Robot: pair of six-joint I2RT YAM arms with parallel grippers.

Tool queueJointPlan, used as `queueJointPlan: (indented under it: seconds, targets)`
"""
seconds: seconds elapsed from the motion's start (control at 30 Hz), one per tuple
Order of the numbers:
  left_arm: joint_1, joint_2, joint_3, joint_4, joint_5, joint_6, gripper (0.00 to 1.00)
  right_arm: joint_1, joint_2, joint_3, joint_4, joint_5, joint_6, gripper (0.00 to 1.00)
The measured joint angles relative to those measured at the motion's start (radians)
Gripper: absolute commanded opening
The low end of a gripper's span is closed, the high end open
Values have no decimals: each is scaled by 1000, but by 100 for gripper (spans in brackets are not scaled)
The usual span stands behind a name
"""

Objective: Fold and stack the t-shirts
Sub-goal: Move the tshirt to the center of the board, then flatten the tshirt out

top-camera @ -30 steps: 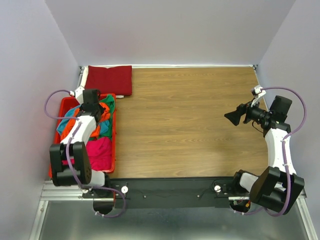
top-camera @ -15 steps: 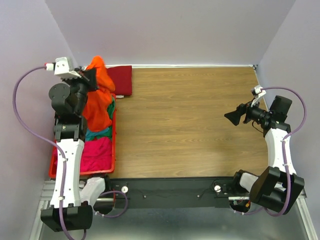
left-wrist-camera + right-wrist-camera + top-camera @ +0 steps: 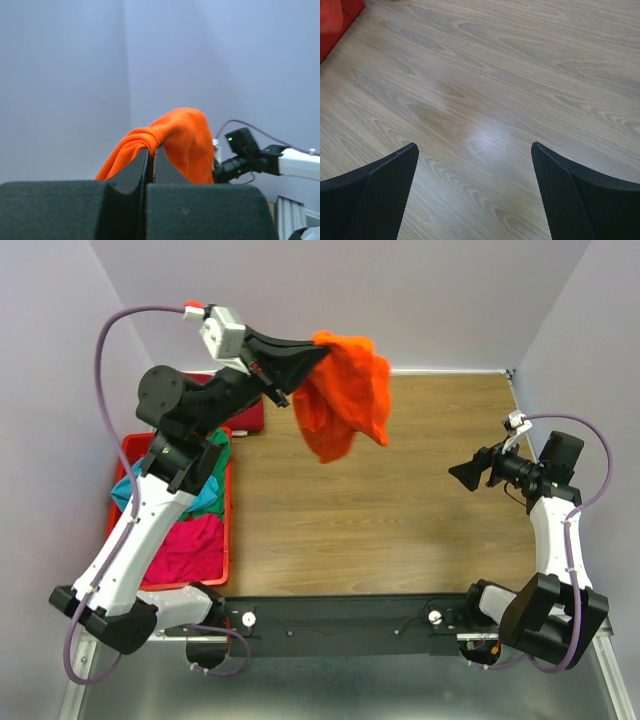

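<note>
My left gripper [image 3: 318, 347] is shut on a bright orange t-shirt [image 3: 345, 400] and holds it bunched high above the back of the table. In the left wrist view the orange cloth [image 3: 170, 145] drapes over my closed fingertips [image 3: 142, 160]. A folded dark red t-shirt [image 3: 250, 408] lies at the back left corner, partly hidden by my left arm. Teal [image 3: 200, 502], green [image 3: 217, 450] and magenta [image 3: 192, 545] t-shirts lie crumpled in the red crate [image 3: 228, 540]. My right gripper [image 3: 466, 475] is open and empty over the right side of the table [image 3: 485, 100].
The red crate stands along the table's left edge; its corner shows in the right wrist view [image 3: 337, 15]. Purple walls close in the back and both sides. My left arm reaches across the back left corner.
My left gripper has lifted the orange t-shirt out of the crate and swung it up and to the right over the table's back. The right arm has not moved.
</note>
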Motion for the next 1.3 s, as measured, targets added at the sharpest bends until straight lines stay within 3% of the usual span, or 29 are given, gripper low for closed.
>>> queueJointPlan:
  seconds: [0.23,0.4,0.43,0.47,0.57,0.73,0.87,1.07,1.3]
  targets:
    - [-210,117,55,33,1,32,0,0,0,0,0,17,0,100]
    - [-239,126,-178,121,-30,23,0,0,0,0,0,34,-1,100]
    - [-238,127,-245,140,-46,14,12,0,0,0,0,36,-1,100]
    - [-233,130,-324,170,-68,4,39,0,0,0,0,39,-1,100]
    - [-205,167,-509,195,-128,-55,55,0,0,0,0,44,-1,100]
    - [-94,225,-690,123,-270,-100,61,0,-4,0,0,43,-3,100]
    - [-64,165,-665,13,-393,-47,62,0,-2,0,-12,15,-26,100]
    - [-85,76,-571,-2,-271,60,62,52,47,0,-99,-31,-124,100]
    - [-204,167,-565,-67,-169,87,62,145,138,9,-225,-26,-276,100]
